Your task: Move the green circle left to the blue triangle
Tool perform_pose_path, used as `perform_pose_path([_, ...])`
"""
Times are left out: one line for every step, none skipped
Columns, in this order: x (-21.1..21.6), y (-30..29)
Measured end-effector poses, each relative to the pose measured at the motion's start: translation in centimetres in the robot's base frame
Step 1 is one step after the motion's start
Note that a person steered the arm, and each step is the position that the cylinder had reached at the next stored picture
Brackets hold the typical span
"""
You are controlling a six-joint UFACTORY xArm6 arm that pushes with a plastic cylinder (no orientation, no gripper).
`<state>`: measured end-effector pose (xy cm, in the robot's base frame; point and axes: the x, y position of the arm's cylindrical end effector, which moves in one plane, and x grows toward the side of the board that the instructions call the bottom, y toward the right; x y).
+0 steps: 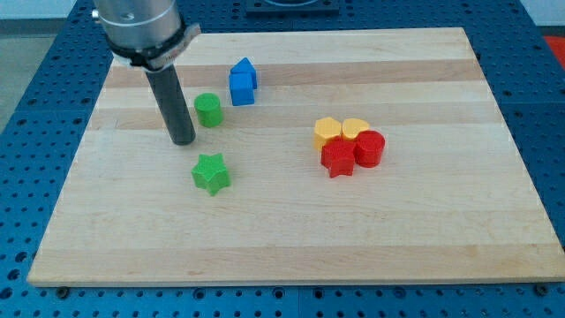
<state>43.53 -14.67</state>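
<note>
The green circle (208,109) is a short green cylinder in the upper left part of the wooden board (424,221). Just to its upper right stand two blue blocks: a blue cube (241,88) and, behind it, the blue triangle (244,69), close together. My tip (183,140) rests on the board just left of and slightly below the green circle, a small gap apart. A green star (211,173) lies below the circle and to the lower right of my tip.
A cluster sits right of the board's centre: a yellow hexagon-like block (327,132), a yellow heart (356,129), a red star (337,159) and a red cylinder (370,148), all touching. The board lies on a blue perforated table (35,124).
</note>
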Motion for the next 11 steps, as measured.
perform_pose_path([-0.5,4.4])
perform_pose_path([-2.2,4.6])
perform_pose_path([-3.5,2.9])
perform_pose_path([-6.2,2.6])
perform_pose_path([-5.3,2.6])
perform_pose_path([-4.0,1.0])
perform_pose_path([-5.7,0.4])
perform_pose_path([-8.8,0.4])
perform_pose_path([-10.0,0.4])
perform_pose_path([-6.7,0.4])
perform_pose_path([-3.9,1.4])
